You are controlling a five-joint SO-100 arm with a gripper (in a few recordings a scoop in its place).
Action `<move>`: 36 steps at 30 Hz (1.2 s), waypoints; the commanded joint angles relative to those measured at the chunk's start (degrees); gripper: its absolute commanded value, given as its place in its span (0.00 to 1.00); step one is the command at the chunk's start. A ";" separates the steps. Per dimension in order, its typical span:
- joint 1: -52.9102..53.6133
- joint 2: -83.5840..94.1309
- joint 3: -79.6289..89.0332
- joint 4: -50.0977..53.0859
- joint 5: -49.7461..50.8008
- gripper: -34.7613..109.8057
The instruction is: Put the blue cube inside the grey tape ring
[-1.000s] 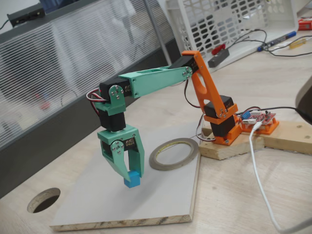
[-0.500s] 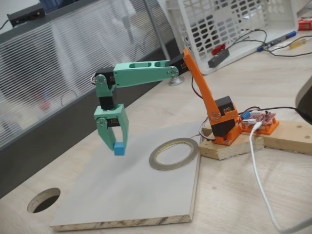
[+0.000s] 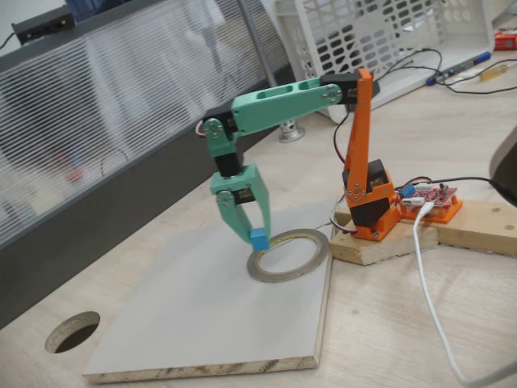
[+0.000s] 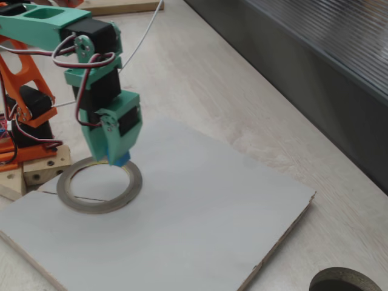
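My green gripper (image 3: 257, 236) (image 4: 120, 159) is shut on the blue cube (image 3: 258, 239) (image 4: 122, 159) and holds it in the air. The cube hangs just above the near-left edge of the grey tape ring (image 3: 288, 255) in a fixed view; in another fixed view it hovers over the ring's (image 4: 100, 186) upper right rim. The ring lies flat on the pale board (image 3: 202, 315) (image 4: 200, 218), with nothing inside it. Most of the cube is hidden by the fingers in one fixed view.
The arm's orange base (image 3: 367, 202) stands on a wooden block (image 3: 380, 242) right of the ring. A dark round hole (image 3: 73, 331) (image 4: 342, 282) is cut in the table. A white cable (image 3: 428, 299) and a white crate (image 3: 380, 40) sit to the right and behind.
The gripper has swung right with the cube, from over the board's middle to the tape ring's edge, and the arm's orange link has straightened upright.
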 commanded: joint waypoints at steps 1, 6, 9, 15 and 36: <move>-0.35 4.48 4.04 -0.62 0.26 0.25; -0.35 4.48 3.87 -0.62 0.44 0.25; -0.35 4.48 3.87 -0.62 0.44 0.25; -0.35 4.39 3.87 -0.62 0.18 0.25; -0.35 4.48 4.66 -0.53 0.53 0.25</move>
